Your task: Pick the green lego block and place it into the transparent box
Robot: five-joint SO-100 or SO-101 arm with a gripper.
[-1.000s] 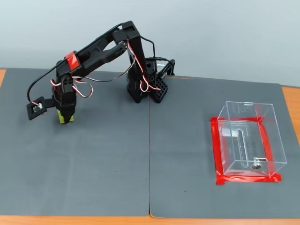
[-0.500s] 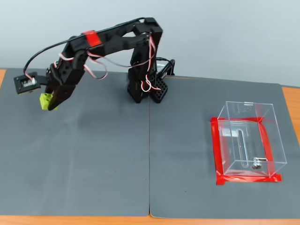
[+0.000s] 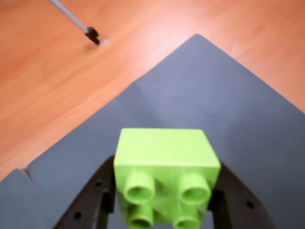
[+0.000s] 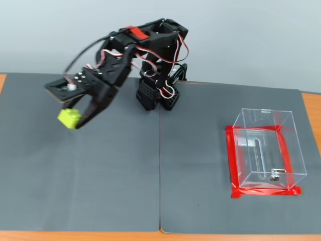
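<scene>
A pale grey wall (image 4: pixel 251 40) backs a wooden table (image 4: pixel 311 108) covered by two dark grey mats (image 4: pixel 100 175) laid side by side, their seam running down the middle of the fixed view. The black arm (image 4: pixel 150 50), with red and white wires looping over its joints, stands at the upper centre of that view and reaches out toward the left. Its gripper (image 4: pixel 75 118) hangs above the left mat with the two fingers closed against the sides of the green lego block (image 4: pixel 69 118), which is lifted clear of the mat at the left of the frame. In the wrist view the same block (image 3: pixel 164 174) fills the lower centre, its four round studs facing the camera, with a dark finger (image 3: pixel 93 200) pressed to each side; behind it a corner of grey mat (image 3: pixel 200 95) meets the orange wood (image 3: pixel 57 71), and a thin metal rod (image 3: pixel 71 18) lies in the upper left. The transparent box (image 4: pixel 266 145) sits on the right mat, well apart from the block, framed at its base by red tape (image 4: pixel 233 160), with a small metal piece (image 4: pixel 273 175) inside near its lower edge.
</scene>
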